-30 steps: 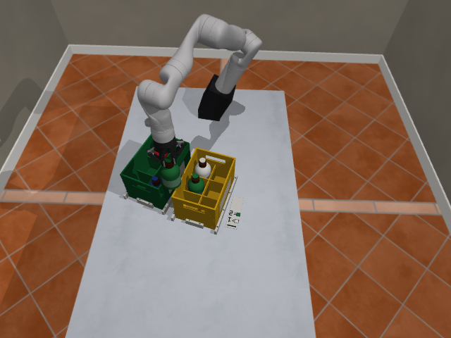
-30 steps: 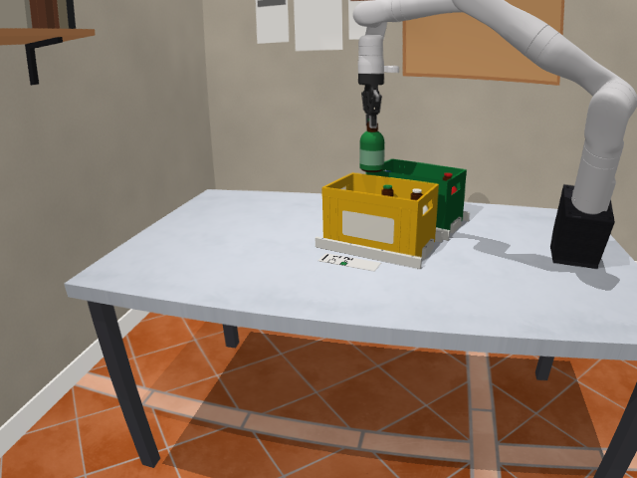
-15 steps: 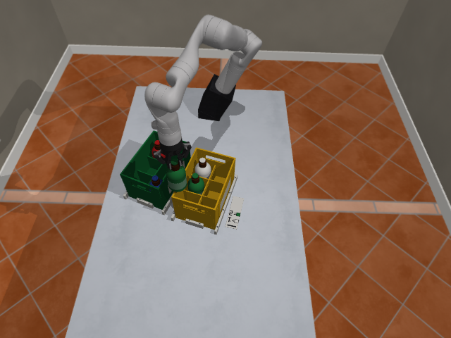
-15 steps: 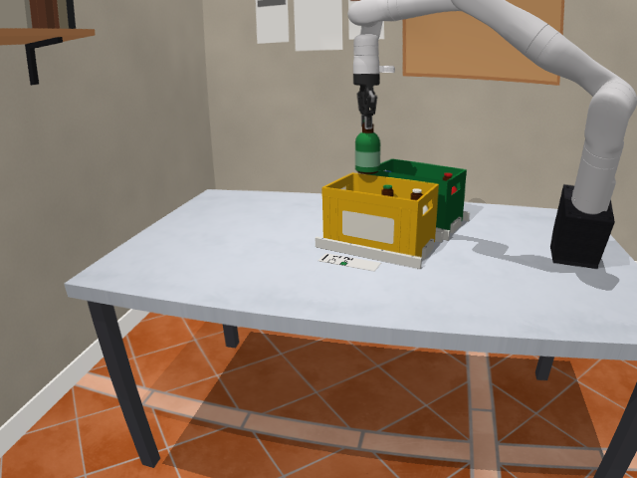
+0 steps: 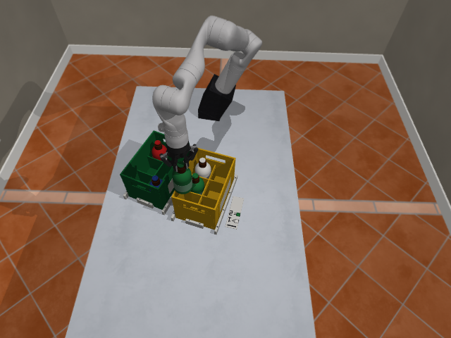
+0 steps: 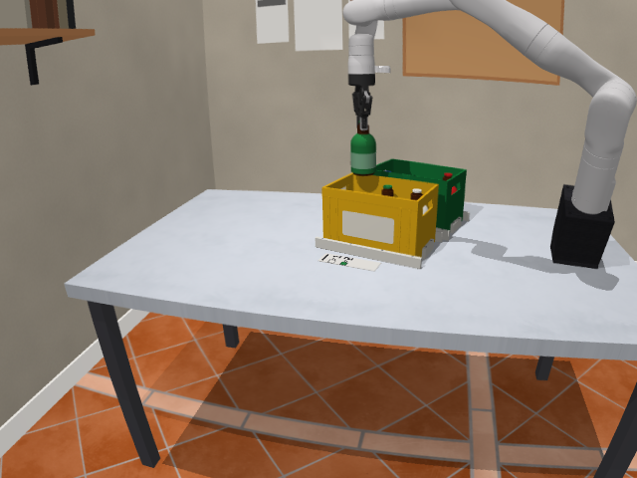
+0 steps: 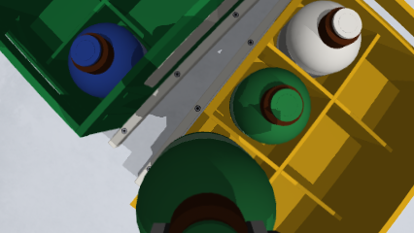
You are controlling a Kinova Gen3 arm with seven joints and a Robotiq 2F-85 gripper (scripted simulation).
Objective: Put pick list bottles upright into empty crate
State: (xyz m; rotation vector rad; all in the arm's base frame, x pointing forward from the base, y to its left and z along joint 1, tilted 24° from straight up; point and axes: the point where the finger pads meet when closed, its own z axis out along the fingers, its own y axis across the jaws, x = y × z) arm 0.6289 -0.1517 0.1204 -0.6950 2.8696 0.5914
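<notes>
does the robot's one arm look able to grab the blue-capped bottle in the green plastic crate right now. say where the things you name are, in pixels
Probably not yet: the jaws [image 5: 180, 165] [image 6: 363, 125] are shut on a green bottle [image 5: 182, 179] [image 6: 362, 154] [image 7: 206, 170]. Otherwise, the blue-capped bottle [image 5: 155, 180] [image 7: 104, 60] looks open from above.

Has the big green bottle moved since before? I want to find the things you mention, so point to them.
Yes, the held green bottle [image 5: 182, 179] [image 6: 362, 151] [image 7: 206, 167] moved away from the green crate [image 5: 147, 194] [image 6: 451, 197] [image 7: 109, 114], over the yellow crate's [image 5: 192, 214] [image 6: 334, 221] [image 7: 306, 152] edge.
</notes>
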